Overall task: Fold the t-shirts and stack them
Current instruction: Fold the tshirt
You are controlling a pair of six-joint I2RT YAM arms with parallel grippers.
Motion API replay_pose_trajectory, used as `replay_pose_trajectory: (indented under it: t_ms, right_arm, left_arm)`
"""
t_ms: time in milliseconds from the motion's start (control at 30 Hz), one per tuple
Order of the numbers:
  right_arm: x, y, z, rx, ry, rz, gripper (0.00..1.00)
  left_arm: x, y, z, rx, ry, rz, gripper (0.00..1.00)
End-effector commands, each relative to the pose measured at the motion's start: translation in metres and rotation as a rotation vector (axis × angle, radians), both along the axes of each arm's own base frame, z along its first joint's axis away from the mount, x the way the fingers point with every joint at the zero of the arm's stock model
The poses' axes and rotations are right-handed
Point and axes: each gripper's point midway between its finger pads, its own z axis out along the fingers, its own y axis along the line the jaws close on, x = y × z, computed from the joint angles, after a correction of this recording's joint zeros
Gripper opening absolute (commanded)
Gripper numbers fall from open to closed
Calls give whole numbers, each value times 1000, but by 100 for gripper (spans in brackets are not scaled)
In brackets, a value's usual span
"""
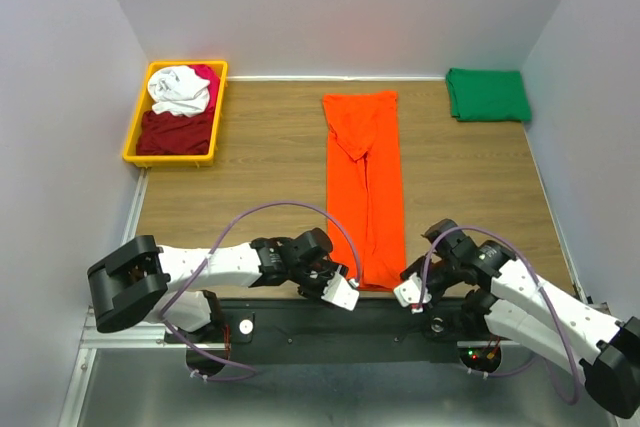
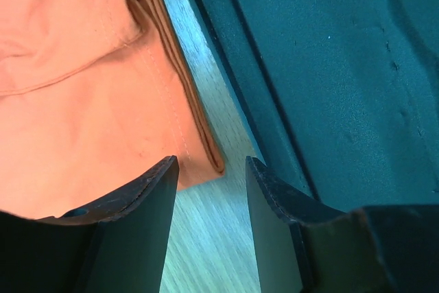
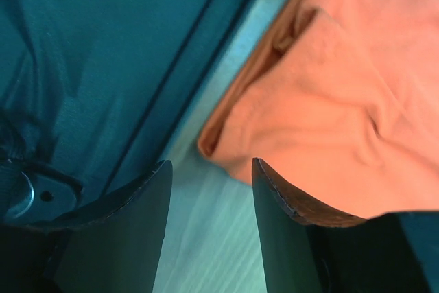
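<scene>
1. Orange t-shirt (image 1: 365, 187) lies flat on the wooden table (image 1: 260, 167), folded into a long narrow strip. It runs from 12 o'clock to 6 o'clock through the middle of the top view, and its near end stops just short of the black base plate (image 1: 330, 332).
2. The left gripper (image 1: 343, 294) sits at the strip's 7 o'clock corner and the right gripper (image 1: 408, 293) at its 5 o'clock corner. Both are spread apart and empty, with the cloth corner just beyond the fingertips, not between them.
3. A folded green t-shirt (image 1: 487, 94) rests at 2 o'clock. The yellow bin (image 1: 133, 132) at 10 o'clock holds a white t-shirt (image 1: 180, 90), a dark red t-shirt (image 1: 175, 132) and a magenta t-shirt (image 1: 207, 77).
4. The likely next step is to pinch both near corners and carry them toward 12 o'clock.
5. Risks:
   - The hem shows stacked layers, so a shallow pinch may catch only the top one and let the strip unfold.
   - Fingers sliding in low could push the cloth and bunch it.
   - If one side misses, the fold will skew.
</scene>
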Motion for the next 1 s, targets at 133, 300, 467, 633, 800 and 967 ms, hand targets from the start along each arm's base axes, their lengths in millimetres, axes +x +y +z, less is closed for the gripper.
replay_pose_trajectory:
  t_ms: [133,300,467,633,800,967]
  right_arm:
    - [5,23,-6,-6,-45,12,49]
    - [5,23,-14,-41,-37,-6,39]
    - [5,16,-19,-46,-72,-17,32]
    - [14,20,-12,-23,-96,-73,5]
    - [23,34,25,67,-59,-195,1]
    - [39,37,55,117,-100,-301,1]
  left_arm:
    - [7,-11,5,-15,-28,-2,55]
    - [6,-10,1,5,-20,-7,51]
    - [7,-12,-3,26,-11,-7,40]
    - [6,-11,-2,27,1,-3,11]
    - [-6,-12,22,-27,81,-13,0]
    - [6,-14,57,-99,175,72,0]
